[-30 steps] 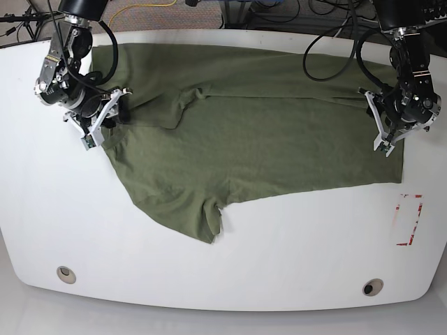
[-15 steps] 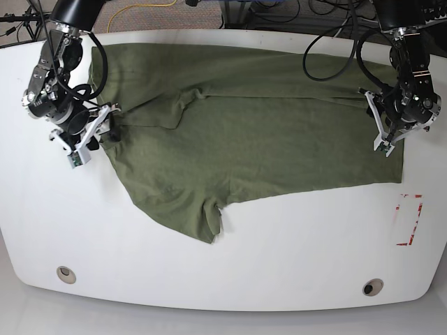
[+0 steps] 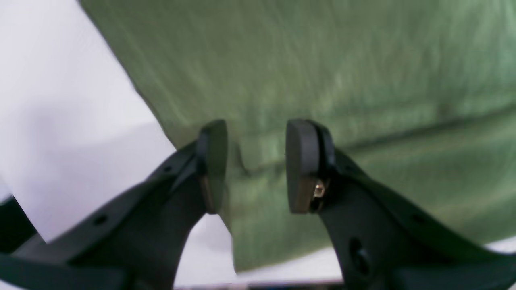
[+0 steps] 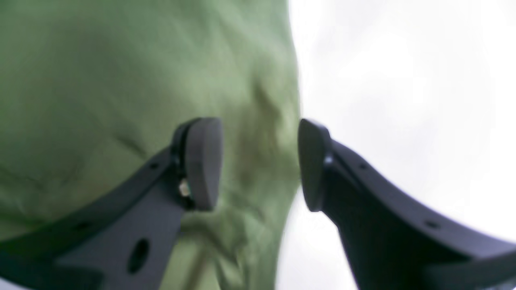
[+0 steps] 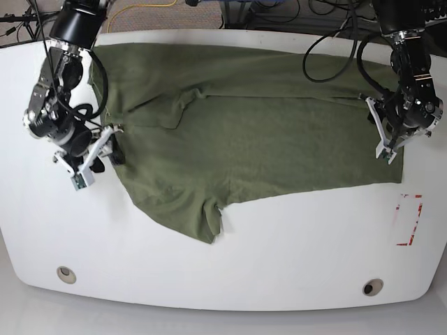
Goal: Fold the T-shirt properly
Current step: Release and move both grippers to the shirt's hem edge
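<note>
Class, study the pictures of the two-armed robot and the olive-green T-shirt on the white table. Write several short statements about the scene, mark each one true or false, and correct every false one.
1. The T-shirt lies spread on the white table. True.
2. The left hand is shut tight on the cloth. False: its fingers stand apart, with green fabric showing between them.
3. The right hand is at an edge of the shirt, with bare table beside it. True.
4. The shirt is folded into a neat small square. False: it is only partly folded, with a sleeve pointing toward the near edge.
5. A red-marked patch lies on the table, clear of the shirt. True.
</note>
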Available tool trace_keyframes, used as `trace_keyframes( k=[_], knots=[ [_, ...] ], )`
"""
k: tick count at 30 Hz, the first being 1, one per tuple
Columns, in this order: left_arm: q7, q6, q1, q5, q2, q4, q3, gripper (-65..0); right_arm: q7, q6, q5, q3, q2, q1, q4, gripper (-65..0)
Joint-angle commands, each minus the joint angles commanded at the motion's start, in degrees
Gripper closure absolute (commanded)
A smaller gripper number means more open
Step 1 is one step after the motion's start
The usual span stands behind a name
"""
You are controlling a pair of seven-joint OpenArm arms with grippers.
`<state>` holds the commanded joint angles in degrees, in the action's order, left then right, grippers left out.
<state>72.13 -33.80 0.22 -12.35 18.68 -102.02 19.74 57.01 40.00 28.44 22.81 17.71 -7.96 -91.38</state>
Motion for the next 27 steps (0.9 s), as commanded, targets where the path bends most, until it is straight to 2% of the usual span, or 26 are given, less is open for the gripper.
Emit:
trace_keyframes(
  k=[4,8,12,19,23,27],
  knots=[
    [0.0,0.0,-4.7,0.2,-2.0,0.3,2.4,-22.9,-5.0,0.00,-4.4,-0.8,0.1,-5.2,8.7,-45.5],
    [0.0,0.1,-9.5,0.4,-3.2,0.3,5.4,-22.9,-9.8,0.00,-10.9,-0.8,0.0,-11.3,19.0,-46.0],
    [0.0,0.1,-12.8,0.4,-3.3,0.3,5.7,-22.9,-16.1,0.00,-14.9,-0.9,0.1,-16.2,29.5,-46.0],
    [0.0,0.3,-15.5,0.4,-3.3,0.3,5.9,-22.9,-24.2,0.00,-18.5,-0.9,0.0,-21.7,43.9,-46.0],
    [0.0,0.3,-15.6,0.4,-3.2,0.3,6.0,-22.9,-27.3,0.00,-19.1,-0.9,-1.3,-22.7,48.8,-46.0],
    [-0.1,0.3,-15.3,0.4,-2.9,0.3,6.1,-22.9,-27.9,0.00,-19.2,-0.9,-2.8,-22.8,49.7,-46.0]
  ],
)
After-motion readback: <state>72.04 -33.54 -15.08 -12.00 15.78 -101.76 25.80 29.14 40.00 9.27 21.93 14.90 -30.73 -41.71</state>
